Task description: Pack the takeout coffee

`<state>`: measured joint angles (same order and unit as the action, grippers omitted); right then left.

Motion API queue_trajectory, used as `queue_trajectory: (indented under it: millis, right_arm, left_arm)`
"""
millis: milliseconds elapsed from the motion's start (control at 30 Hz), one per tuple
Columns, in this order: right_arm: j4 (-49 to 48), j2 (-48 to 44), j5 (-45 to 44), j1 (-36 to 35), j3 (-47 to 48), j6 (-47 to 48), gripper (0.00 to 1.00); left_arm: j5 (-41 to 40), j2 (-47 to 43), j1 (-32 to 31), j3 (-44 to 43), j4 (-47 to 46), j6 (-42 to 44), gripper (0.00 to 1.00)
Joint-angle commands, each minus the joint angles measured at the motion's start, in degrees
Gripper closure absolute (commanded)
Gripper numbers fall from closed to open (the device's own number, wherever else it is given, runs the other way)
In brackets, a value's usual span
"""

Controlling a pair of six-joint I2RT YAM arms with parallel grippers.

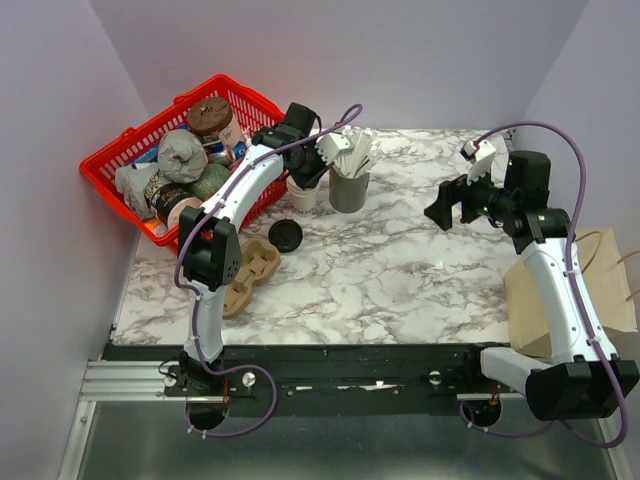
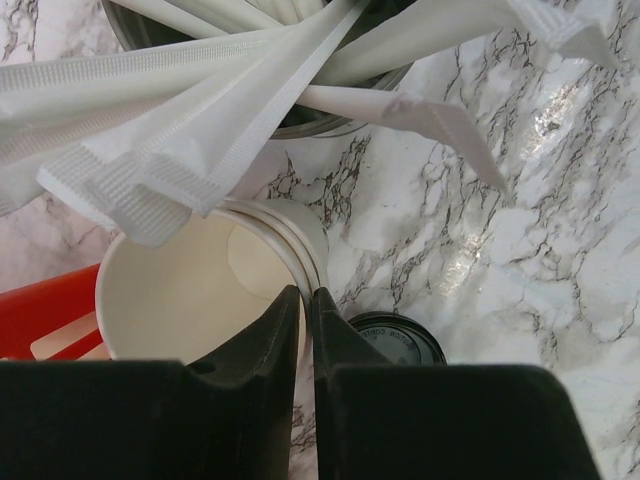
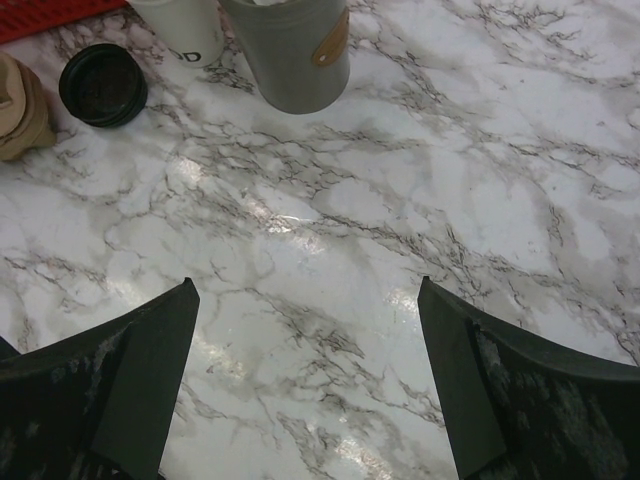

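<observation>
At the near right, a brown paper bag (image 1: 612,295) lies at the edge of the marble table (image 1: 400,270), partly under the right arm. At the near left, a cardboard cup carrier (image 1: 258,265) lies flat beside the left arm. Just behind the carrier, the black lid (image 1: 285,235) lies alone on the marble, not on any cup.

Further back, the right gripper (image 3: 307,290) hangs over bare marble with its jaws wide apart and nothing between them. The left gripper (image 2: 305,295) reaches down to the cream paper cup (image 2: 180,290), which stands upright with its mouth uncovered, just beside the grey cup (image 1: 349,192). Its jaws are almost together and clamp the cup wall at the rim, one finger inside and one outside. Several nested rims show there; how many are caught, I cannot tell. The lid is near this cup but apart from it.

The grey cup holds wrapped white sticks (image 2: 200,110) that fan out over the cream cup. In the far left corner, the red basket (image 1: 250,93) holds cups and wrapped goods.
</observation>
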<state>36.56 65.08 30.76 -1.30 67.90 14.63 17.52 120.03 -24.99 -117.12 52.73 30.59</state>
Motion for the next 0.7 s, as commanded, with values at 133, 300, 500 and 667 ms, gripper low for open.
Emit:
queue_trajectory:
  millis: [133,300,500,667]
  right_arm:
    - [-0.43,0.66,1.93,-0.02,-0.13,0.31,0.00]
    - [-0.61,0.66,1.93,-0.02,-0.14,0.22,0.00]
    - [-0.52,0.75,1.93,-0.02,0.39,0.13,0.00]
    - [-0.61,1.54,2.28,-0.02,0.92,-0.04,0.00]
  left_arm:
    - [-0.56,-0.23,-0.49,-1.53,2.11,-0.44,0.95]
    - [-0.73,-1.37,-0.49,-1.45,1.41,-1.49,1.00]
    - [-1.96,-5.41,-0.50,-0.65,-0.87,-2.64,1.00]
    - [-5.65,-7.96,-0.50,4.51,-4.30,0.78,1.00]
